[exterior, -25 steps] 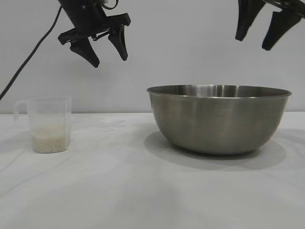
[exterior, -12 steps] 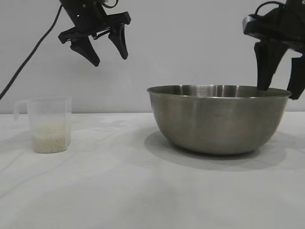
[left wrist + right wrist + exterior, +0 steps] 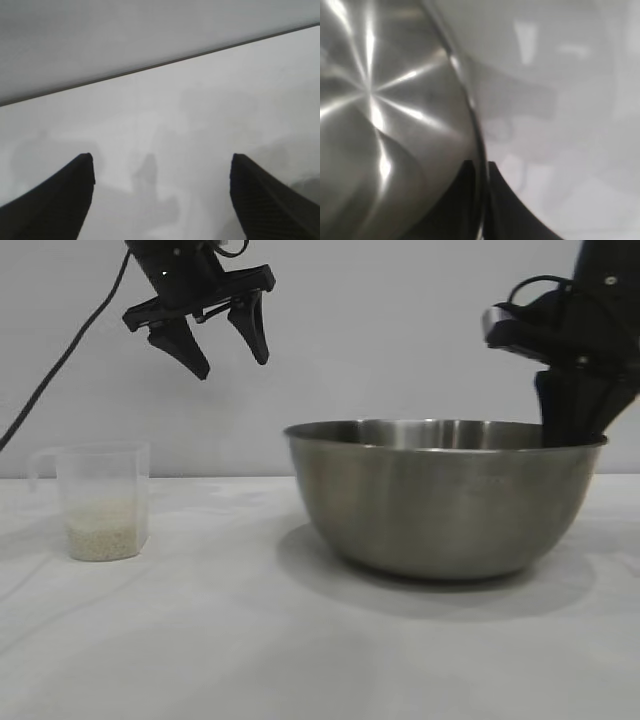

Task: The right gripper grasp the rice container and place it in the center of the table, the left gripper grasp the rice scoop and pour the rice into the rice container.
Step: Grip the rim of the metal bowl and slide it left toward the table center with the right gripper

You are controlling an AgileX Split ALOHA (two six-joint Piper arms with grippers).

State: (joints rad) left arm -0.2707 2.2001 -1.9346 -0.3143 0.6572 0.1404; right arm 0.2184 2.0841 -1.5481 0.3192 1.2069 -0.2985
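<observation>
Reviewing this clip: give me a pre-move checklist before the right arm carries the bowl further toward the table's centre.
1. Right gripper shut on the rice container rim, one finger inside, one outside: ok.
2. Container level, not tipping: ok.
3. Container lifted off or sliding on the table: sliding.
4. Rice scoop upright, apart from the container's path: ok.
5. Rice still in the scoop: ok.
6. Left gripper open, high above the table, out of the way: ok.
</observation>
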